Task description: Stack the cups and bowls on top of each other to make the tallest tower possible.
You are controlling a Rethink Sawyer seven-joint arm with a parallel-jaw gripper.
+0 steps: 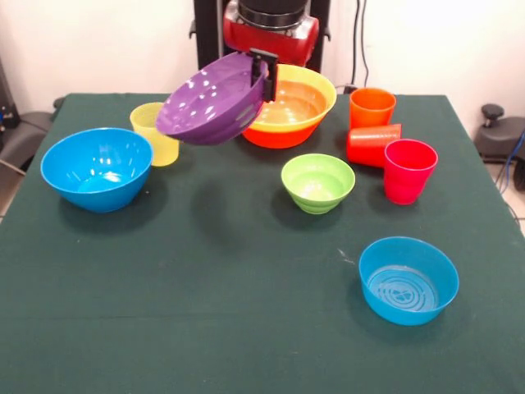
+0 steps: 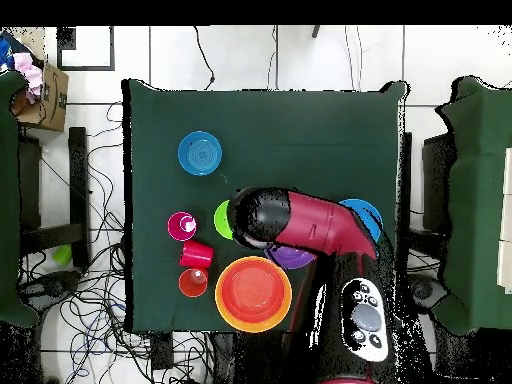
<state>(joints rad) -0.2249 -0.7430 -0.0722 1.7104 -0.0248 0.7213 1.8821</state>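
My gripper (image 1: 265,75) is shut on the rim of the wide purple bowl (image 1: 205,107) and holds it tilted above the table; the arm hides most of the bowl in the overhead view (image 2: 293,258). Behind it, the yellow-orange bowl (image 1: 305,89) and the orange-red bowl (image 1: 275,136) sit nested. The yellow cup (image 1: 153,131) stands partly behind the purple bowl. The green bowl (image 1: 317,182) sits mid-table. The orange cup (image 1: 372,107) and magenta-pink cup (image 1: 408,170) stand upright. The red cup (image 1: 373,144) lies on its side between them.
One blue bowl (image 1: 97,168) sits at the left and another (image 1: 408,279) at the front right. In the overhead view the arm (image 2: 300,222) covers part of the green bowl (image 2: 221,218) and one blue bowl (image 2: 366,214).
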